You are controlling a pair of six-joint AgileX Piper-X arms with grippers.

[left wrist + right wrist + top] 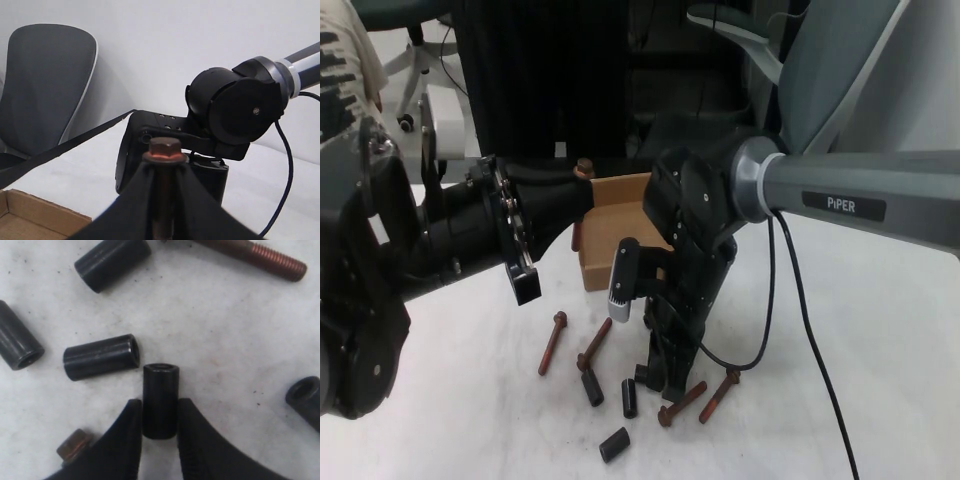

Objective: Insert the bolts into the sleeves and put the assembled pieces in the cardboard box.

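Bolt [165, 150], head up, pinched across raised left fingers [131, 206]; lowered right fingers [122, 445] pinch sleeve [160, 390] lengthwise at desk [225, 340].

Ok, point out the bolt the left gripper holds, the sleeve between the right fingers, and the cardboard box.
bolt [165, 149], left wrist view, hex head.
sleeve [160, 400], right wrist view, mid-body.
cardboard box [600, 262], high view, near wall.

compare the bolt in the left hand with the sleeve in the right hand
The bolt is coppery with a hex head; the sleeve is plain black and hollow. The bolt is held high by the left hand, head up; the sleeve sits low at the bench in the right hand, among loose sleeves. Both are pinched between two fingers.
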